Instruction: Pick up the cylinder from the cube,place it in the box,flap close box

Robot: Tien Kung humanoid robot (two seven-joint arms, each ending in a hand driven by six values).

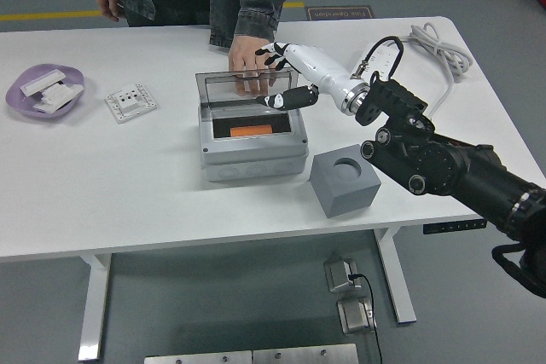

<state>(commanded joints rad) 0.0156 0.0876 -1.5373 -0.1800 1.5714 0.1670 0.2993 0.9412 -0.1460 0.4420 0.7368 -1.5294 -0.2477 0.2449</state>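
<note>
The grey box (253, 147) stands mid-table with its clear lid (246, 88) upright at the back. An orange cylinder (251, 130) lies inside it. The grey cube (344, 180) with an empty round hole on top sits to the box's right. My right hand (277, 74), white with black fingertips, is open and reaches over the lid's right end, fingers spread at its top edge. A person's hand (249, 59) rests on the table just behind the lid. My left arm is out of view.
A purple dish (44, 89) with white parts and a white socket plate (130, 101) lie at the far left. A white power strip with its cable (431, 46) lies at the far right. A person stands at the far side.
</note>
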